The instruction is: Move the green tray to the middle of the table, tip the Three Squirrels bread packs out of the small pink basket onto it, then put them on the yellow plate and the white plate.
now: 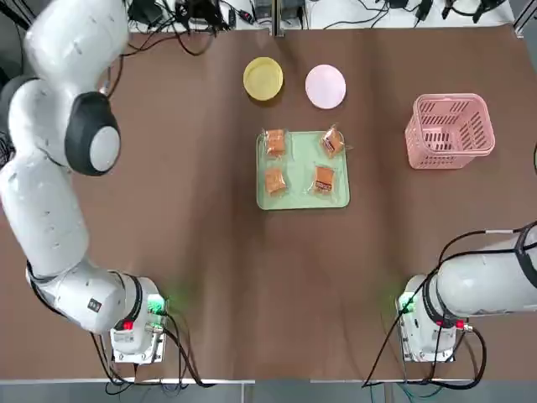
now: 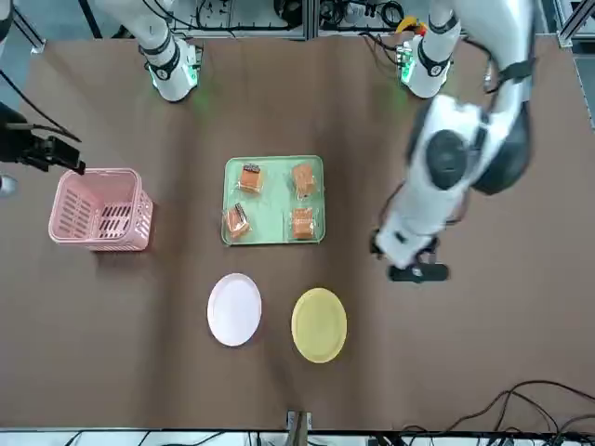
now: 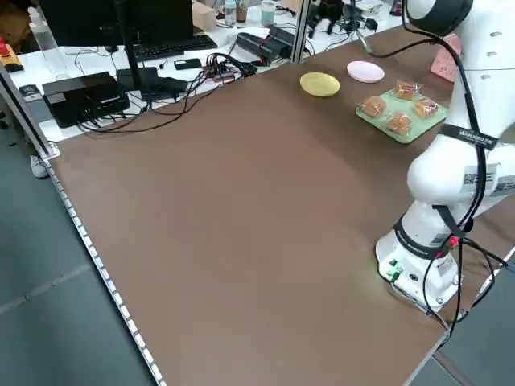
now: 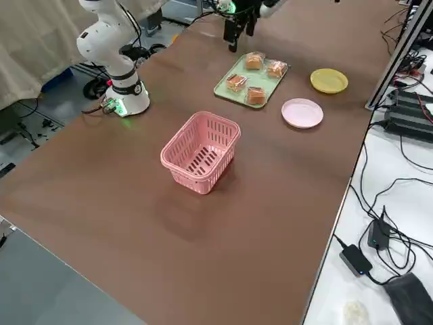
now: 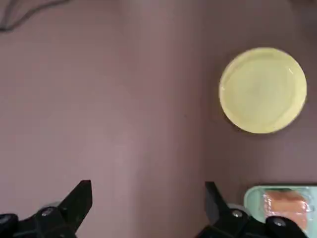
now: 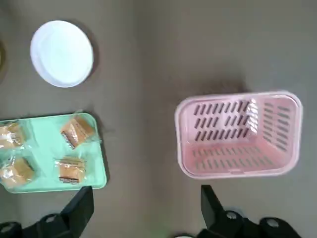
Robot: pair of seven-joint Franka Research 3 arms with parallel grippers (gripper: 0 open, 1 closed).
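While the four packs lie loose on the tray, the coming move turns on which arm can reach them.

Stage: green tray (image 1: pixel 303 197) sits mid-table; small pink basket (image 1: pixel 449 130) stands upright and empty on the robot's right, so what is left is plating the packs.
Packs: Three Squirrels bread packs (image 1: pixel 274 143) — four, spread two by two on the tray, none touching another.
Key relation: left gripper (image 5: pixel 148 206) hangs over bare table on the robot's left of the tray, level with the yellow plate (image 1: pixel 263 78); the nearest pack shows just past one fingertip in its wrist view.
Left fingers: spread wide, holding nothing.
Right gripper (image 6: pixel 147 208): hangs above the gap between tray and basket, fingers spread, empty.
Nearer arm: a close call; the left looks nearer the yellow-side packs, the right nearer the white plate (image 1: pixel 325 86).
Plates: side by side beyond the tray, both bare.
Surface: table (image 1: pixel 193 252) — dark brown, flat.
Room: cables, a keyboard and black boxes on a bench past the table edge.
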